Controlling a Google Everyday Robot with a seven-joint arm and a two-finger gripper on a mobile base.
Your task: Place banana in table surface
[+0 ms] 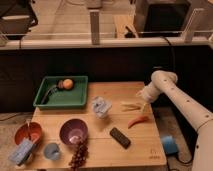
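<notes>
Hovering near the right edge of the table surface [100, 145], my gripper [143, 106] is sitting just beside the right end of the banana [131, 105], which is lying flat on the wood; I cannot tell how far the claw is open or whether it is touching the fruit. Just below it, I am seeing an orange-red pepper [137, 121], then a black remote [120, 137] toward the front edge. Left of the banana, a crumpled clear packet [101, 106] is standing near the middle. Farther out, a green tray [80, 98] is occupying the back left corner, holding an orange [66, 84].
</notes>
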